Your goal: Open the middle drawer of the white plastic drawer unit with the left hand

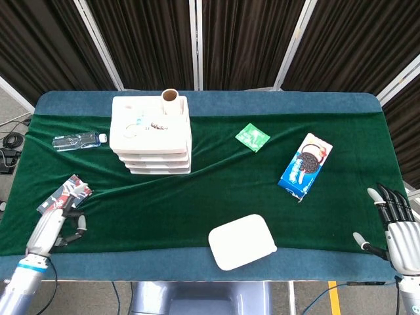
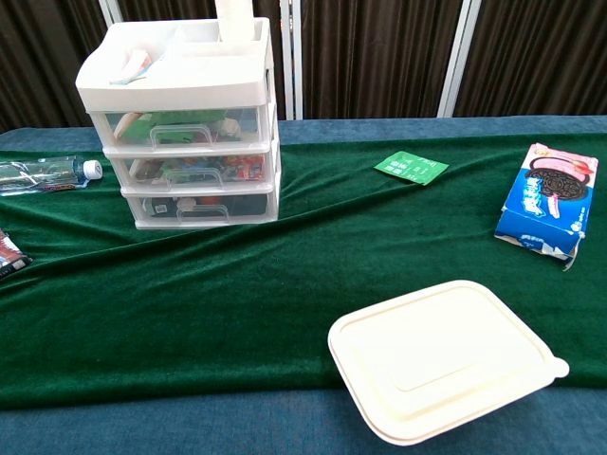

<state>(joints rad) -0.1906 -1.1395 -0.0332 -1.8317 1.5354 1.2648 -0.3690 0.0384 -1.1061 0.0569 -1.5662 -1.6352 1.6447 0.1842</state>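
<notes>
Starting point: nothing of the job is done yet; all three drawers sit flush in the drawer unit [image 2: 180,123], so the reach, the grip and the pull are all left to you.
Left hand: your left hand [image 1: 59,226] hangs low at the near left table edge, fingers loosely apart and holding nothing; it shows only in the head view.
Snack packet: a snack packet [image 1: 64,193] lies just ahead of that hand, seemingly not touched by it.
Water bottle: a water bottle [image 1: 79,140] lies on its side further ahead of your left hand, left of the unit.
Middle drawer: the middle drawer [image 2: 194,169] is well ahead of your left hand and off to its right, its clear handle [image 2: 182,164] facing you.
Cardboard tube: a cardboard tube [image 1: 170,100] stands upright on top of the unit.
Green sachet: a green sachet [image 1: 252,137] lies to the right of the unit, far from either hand.
Lunch box: a white lunch box [image 2: 441,358] sits closed at the near edge, between your two hands.
Cookie box: a cookie box [image 1: 305,165] lies ahead and inward of your right hand.
Right hand: your right hand [image 1: 397,226] waits at the near right edge, fingers spread, empty.
</notes>
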